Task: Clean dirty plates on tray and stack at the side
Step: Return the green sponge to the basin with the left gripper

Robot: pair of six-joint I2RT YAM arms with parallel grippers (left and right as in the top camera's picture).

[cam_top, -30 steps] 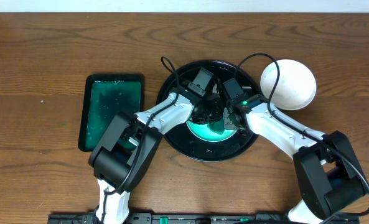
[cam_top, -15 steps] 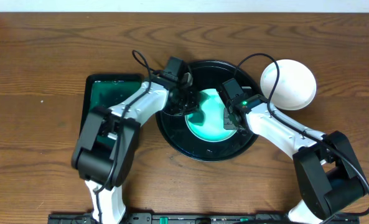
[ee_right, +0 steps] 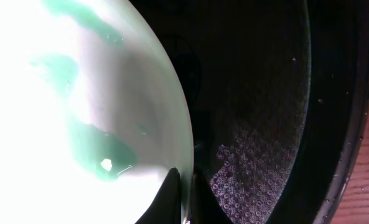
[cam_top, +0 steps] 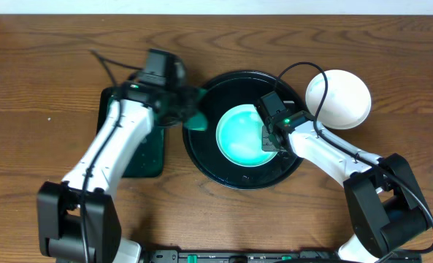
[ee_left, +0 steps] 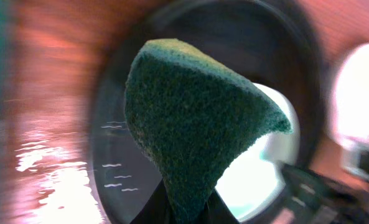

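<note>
Left gripper (cam_top: pixel 185 115) is pressed together on the lower corner of a green scouring sponge (ee_left: pixel 196 118), held in the air over the left rim of the large round glossy black tray (cam_top: pixel 201 157), between that tray and the rectangular dark green tray (cam_top: pixel 132 139) towards the left edge of the wooden table (cam_top: pixel 48 66). Right gripper (ee_right: pixel 185 190) is pinched on the right rim of a small pale-mint round plate (cam_top: pixel 242 135) lying flat in the middle of the black tray. The right wrist view shows teal-green smears across the plate's face, so I judge it only partly wiped and the sponge on its way to be put down in the dark green tray. A white round plate (cam_top: pixel 338 98) sits on the table just beside the black tray's far-right rim, apparently the clean stack; how many are in it cannot be told. To do this well: keep the right pinch firm, since it alone stops the plate sliding. For any more wiping, bring the sponge down flat rather than corner-first. Wipe from the held rim towards the free left side with light pressure. Stay short of the right fingers, and lift off before the tray's raised rim.
</note>
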